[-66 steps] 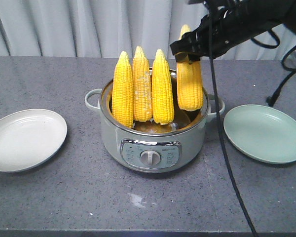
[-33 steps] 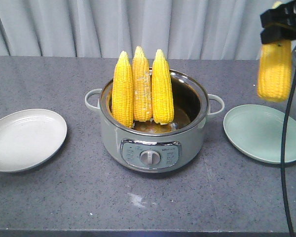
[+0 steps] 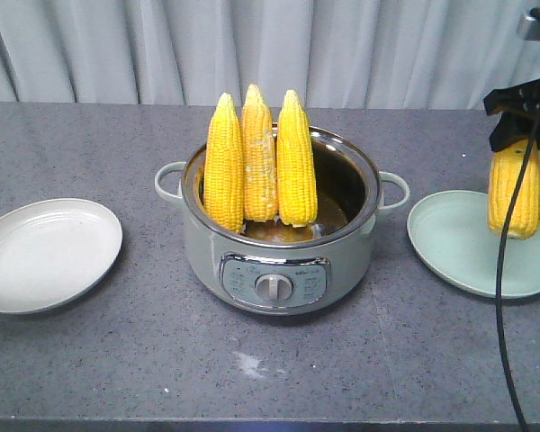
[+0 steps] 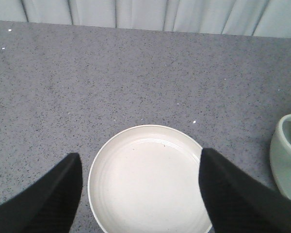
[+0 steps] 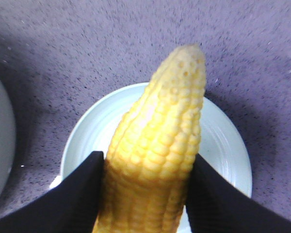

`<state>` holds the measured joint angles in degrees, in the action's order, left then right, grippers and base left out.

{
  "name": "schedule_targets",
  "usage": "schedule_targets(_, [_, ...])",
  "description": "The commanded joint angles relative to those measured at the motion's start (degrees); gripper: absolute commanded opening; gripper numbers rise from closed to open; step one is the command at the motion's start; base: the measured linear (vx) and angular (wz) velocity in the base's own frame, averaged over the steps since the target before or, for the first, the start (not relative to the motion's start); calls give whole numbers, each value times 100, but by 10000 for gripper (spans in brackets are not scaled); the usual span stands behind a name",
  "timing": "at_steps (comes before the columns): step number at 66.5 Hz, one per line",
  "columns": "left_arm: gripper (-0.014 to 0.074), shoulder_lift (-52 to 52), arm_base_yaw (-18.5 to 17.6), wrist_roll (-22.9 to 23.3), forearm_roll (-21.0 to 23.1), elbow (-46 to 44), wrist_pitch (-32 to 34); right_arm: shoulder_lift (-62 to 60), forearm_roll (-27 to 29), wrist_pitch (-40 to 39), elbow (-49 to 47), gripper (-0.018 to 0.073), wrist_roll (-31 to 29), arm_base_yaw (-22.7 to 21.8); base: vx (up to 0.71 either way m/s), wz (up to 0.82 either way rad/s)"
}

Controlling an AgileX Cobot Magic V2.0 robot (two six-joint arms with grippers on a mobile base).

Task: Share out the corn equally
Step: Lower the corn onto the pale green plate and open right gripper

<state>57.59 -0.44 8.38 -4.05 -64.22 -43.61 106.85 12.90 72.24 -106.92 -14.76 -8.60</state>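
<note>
Three cobs of corn [image 3: 260, 160] stand upright, side by side, in the left half of the grey-green cooker pot [image 3: 279, 270]. A fourth cob [image 3: 513, 193] hangs upright, point up, over the pale green plate [image 3: 450, 243] at the right. My right gripper [image 3: 522, 121] is shut on its upper part. In the right wrist view the black fingers [image 5: 82, 194] press both sides of this cob [image 5: 160, 145] above the green plate [image 5: 223, 145]. My left gripper [image 4: 140, 155] is open and holds nothing, above the white plate [image 4: 150, 184].
The white plate [image 3: 45, 256] lies left of the pot, which has side handles [image 3: 394, 189] and a front dial. A black cable [image 3: 502, 297] hangs in front of the green plate. Curtains close off the far table edge.
My right gripper lifted the fourth cob out of the pot, carried it right and lowered it over the green plate. The other three cobs stayed put.
</note>
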Motion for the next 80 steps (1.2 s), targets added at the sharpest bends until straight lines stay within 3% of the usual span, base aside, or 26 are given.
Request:
schedule_targets(1, [482,-43,2,11,32,-199,365,-32,-38,160,-174,207,15,-31,0,0])
schedule_targets(33, [482,-43,2,11,32,-199,365,777,-53,166,-174,224,70,-31,0,0])
schedule_targets(46, [482,-43,2,11,32,-199,365,883,-67,166,-174,314,159,-31,0,0])
schedule_targets(66, [482,-43,2,11,32,-199,371,871,-175,166,-174,559,206,-31,0,0])
schedule_targets(80, [482,-43,2,11,32,-199,385,796,-119,149,-174,593,193,-31,0,0])
